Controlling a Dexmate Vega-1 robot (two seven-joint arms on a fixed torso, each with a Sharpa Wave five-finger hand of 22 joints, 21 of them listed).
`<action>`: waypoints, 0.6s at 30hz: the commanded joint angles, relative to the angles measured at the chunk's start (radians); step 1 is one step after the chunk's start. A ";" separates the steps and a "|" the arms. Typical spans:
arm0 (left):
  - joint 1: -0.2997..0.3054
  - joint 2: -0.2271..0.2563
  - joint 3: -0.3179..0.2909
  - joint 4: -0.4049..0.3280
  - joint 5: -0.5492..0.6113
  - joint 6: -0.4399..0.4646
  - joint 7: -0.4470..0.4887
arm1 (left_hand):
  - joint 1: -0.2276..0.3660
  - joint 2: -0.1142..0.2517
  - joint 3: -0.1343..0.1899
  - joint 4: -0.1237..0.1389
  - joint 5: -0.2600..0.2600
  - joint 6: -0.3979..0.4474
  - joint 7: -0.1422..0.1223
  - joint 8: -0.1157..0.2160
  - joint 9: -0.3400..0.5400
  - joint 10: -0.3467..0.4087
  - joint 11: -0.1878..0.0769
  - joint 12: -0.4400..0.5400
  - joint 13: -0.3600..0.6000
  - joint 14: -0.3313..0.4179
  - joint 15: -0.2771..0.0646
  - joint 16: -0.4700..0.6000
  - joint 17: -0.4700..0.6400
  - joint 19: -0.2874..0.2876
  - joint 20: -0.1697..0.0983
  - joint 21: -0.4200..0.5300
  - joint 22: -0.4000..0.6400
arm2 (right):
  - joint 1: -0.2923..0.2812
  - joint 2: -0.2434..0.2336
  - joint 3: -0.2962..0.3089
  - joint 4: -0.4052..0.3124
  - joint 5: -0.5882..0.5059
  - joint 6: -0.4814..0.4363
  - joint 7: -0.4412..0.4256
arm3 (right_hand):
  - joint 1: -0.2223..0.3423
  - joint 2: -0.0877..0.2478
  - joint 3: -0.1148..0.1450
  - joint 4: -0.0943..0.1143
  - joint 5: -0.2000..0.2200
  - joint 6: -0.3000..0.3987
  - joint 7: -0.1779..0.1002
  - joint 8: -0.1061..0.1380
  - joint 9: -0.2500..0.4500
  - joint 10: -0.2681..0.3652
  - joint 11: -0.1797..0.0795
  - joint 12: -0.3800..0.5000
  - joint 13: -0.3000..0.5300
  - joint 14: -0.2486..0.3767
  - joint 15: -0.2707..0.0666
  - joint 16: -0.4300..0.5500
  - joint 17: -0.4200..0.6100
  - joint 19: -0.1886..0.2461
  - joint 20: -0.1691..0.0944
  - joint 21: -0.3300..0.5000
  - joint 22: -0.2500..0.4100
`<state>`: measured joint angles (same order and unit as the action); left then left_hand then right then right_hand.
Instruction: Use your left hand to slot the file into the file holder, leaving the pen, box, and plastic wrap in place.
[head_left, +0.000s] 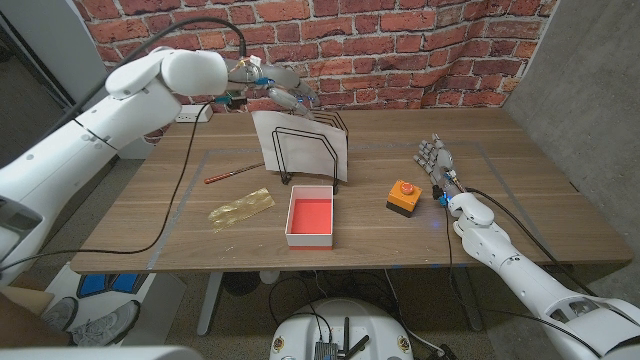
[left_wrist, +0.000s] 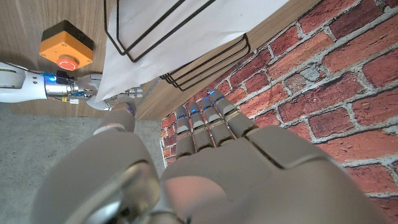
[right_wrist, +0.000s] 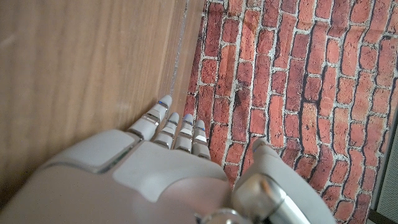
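file (head_left: 300, 140) in file holder (head_left: 309, 160), no legible writing

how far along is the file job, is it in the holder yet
Mostly done, it seems: the white file stands in the black wire file holder, leaning back. In hand: the left hand hovers above the file's top edge; whether it touches it is unclear. Left: pulling that hand away. The pen lies on the table left of the holder, the plastic wrap and red box in front of it. The right hand waits by the orange button.
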<state>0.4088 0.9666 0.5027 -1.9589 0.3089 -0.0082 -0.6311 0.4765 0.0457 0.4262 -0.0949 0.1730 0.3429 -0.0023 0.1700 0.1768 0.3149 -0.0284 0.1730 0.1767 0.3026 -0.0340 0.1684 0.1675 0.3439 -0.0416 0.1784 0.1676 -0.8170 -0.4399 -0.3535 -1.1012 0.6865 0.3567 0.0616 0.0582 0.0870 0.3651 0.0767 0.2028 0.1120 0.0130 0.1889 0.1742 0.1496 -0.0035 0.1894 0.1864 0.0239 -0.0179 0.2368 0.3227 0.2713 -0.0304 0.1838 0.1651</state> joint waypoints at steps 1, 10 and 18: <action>0.107 0.035 -0.063 -0.057 -0.038 0.072 0.162 | -0.018 0.006 0.005 0.003 0.000 -0.024 0.000 0.002 0.000 -0.032 -0.002 -0.003 0.000 -0.025 0.005 -0.004 0.000 -0.023 -0.081 -0.005 0.000 | 0.007 -0.005 -0.004 0.001 -0.008 0.003 0.003 | 0.007 0.054 0.004 -0.005 0.000 0.005 0.002 -0.001 0.003 0.001 0.002 0.004 0.001 0.003 -0.002 0.006 0.005 0.006 -0.004 0.005 0.003; 0.172 0.038 -0.105 -0.038 -0.117 0.067 0.262 | -0.072 0.038 0.003 0.002 0.001 -0.143 0.012 -0.004 -0.001 -0.133 0.027 -0.001 -0.001 -0.117 0.040 -0.004 0.001 -0.110 -0.077 -0.006 0.000 | 0.009 -0.015 -0.008 -0.013 -0.023 0.004 -0.003 | 0.007 0.054 0.004 -0.006 0.000 0.006 0.003 -0.001 0.003 0.001 0.002 0.004 0.001 0.003 -0.004 0.006 0.005 0.005 -0.004 0.005 0.003; 0.220 0.023 -0.120 -0.013 -0.128 0.065 0.376 | -0.107 0.049 -0.004 0.011 0.002 -0.167 0.013 0.001 -0.001 -0.176 0.033 -0.002 -0.001 -0.148 0.050 -0.002 0.003 -0.142 -0.075 -0.005 0.000 | 0.007 -0.029 -0.014 -0.033 -0.042 0.002 -0.011 | 0.007 0.054 0.005 -0.006 0.000 0.005 0.003 -0.001 0.003 0.002 0.002 0.004 0.001 0.003 -0.003 0.005 0.005 0.005 -0.003 0.005 0.003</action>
<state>0.5617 0.9976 0.4138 -1.9913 0.2223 0.0500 -0.4169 0.3843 0.0922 0.4221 -0.0910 0.1731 0.1794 0.0109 0.1662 0.1745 0.1478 0.0038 0.1731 0.1723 0.1618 0.0140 0.1684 0.1677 0.2089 -0.0411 0.1744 0.1677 -0.8105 -0.4515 -0.3594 -1.1124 0.6657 0.3591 0.0569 0.0582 0.0870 0.3651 0.0768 0.2029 0.1120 0.0130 0.1889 0.1742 0.1496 -0.0035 0.1894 0.1864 0.0239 -0.0179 0.2368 0.3227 0.2713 -0.0304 0.1838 0.1651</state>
